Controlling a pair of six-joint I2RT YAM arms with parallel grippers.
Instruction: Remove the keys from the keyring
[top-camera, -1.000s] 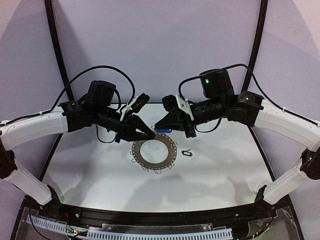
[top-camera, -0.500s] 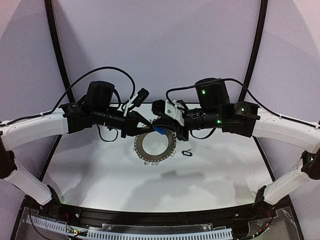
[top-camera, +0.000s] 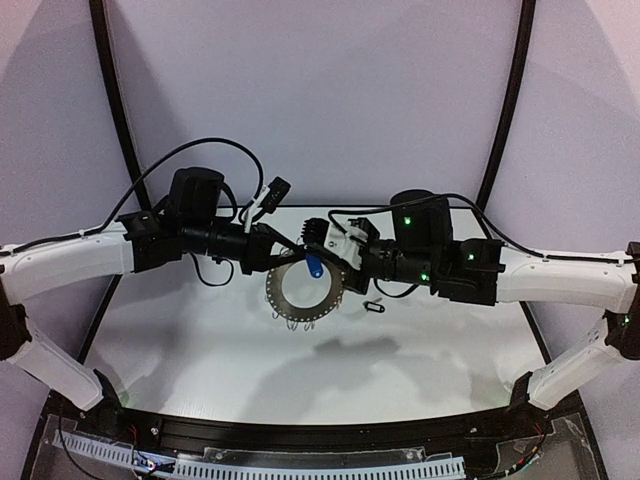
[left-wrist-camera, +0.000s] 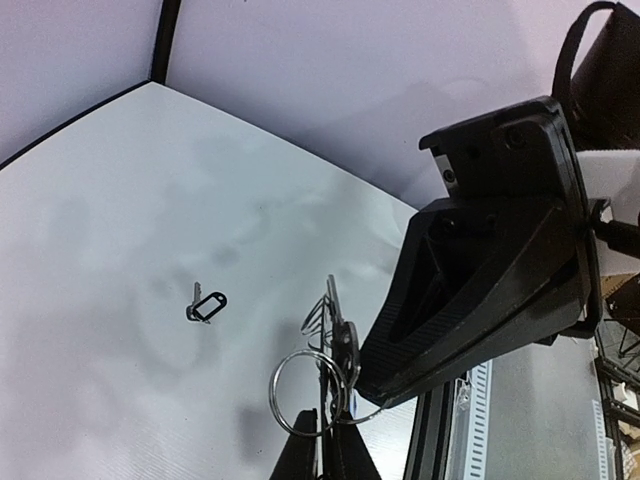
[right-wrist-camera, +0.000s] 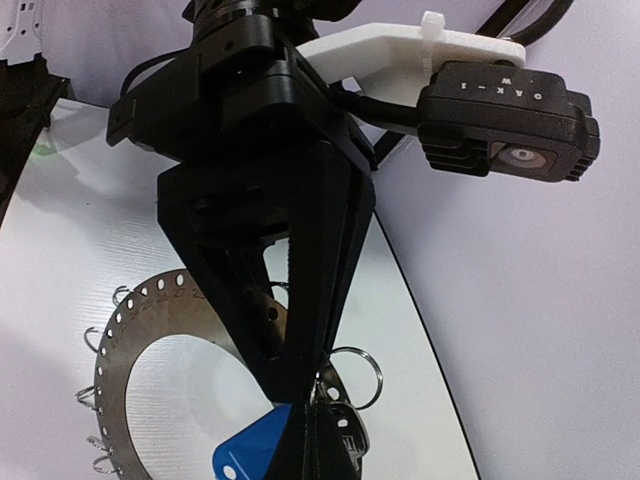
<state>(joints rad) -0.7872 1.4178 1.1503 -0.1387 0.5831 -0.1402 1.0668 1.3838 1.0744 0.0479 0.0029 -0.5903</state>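
The keyring (top-camera: 300, 300), a flat dark-grey disc fringed with wire loops, hangs above the table with its shadow below it. My left gripper (top-camera: 290, 255) is shut on its far rim. In the left wrist view the disc (left-wrist-camera: 331, 303) shows edge-on above the gripper (left-wrist-camera: 324, 416), with a small split ring (left-wrist-camera: 290, 392) beside it. My right gripper (top-camera: 322, 252) meets the left one tip to tip and is shut on the blue key (top-camera: 313, 266). In the right wrist view its gripper (right-wrist-camera: 308, 410) pinches between the blue head (right-wrist-camera: 245, 457) and a silver key (right-wrist-camera: 350, 430). The black key (top-camera: 375, 306) lies loose on the table.
The black key also shows in the left wrist view (left-wrist-camera: 206, 304), on the white tabletop (top-camera: 200, 340). The left gripper's camera housing (right-wrist-camera: 505, 120) sits close above my right fingers. Curved black frame posts (top-camera: 115, 110) stand at the back corners.
Both grippers stayed close together, keeping the ring disc off the table. The right arm stretched out lower and further left. The blue key now hangs over the disc.
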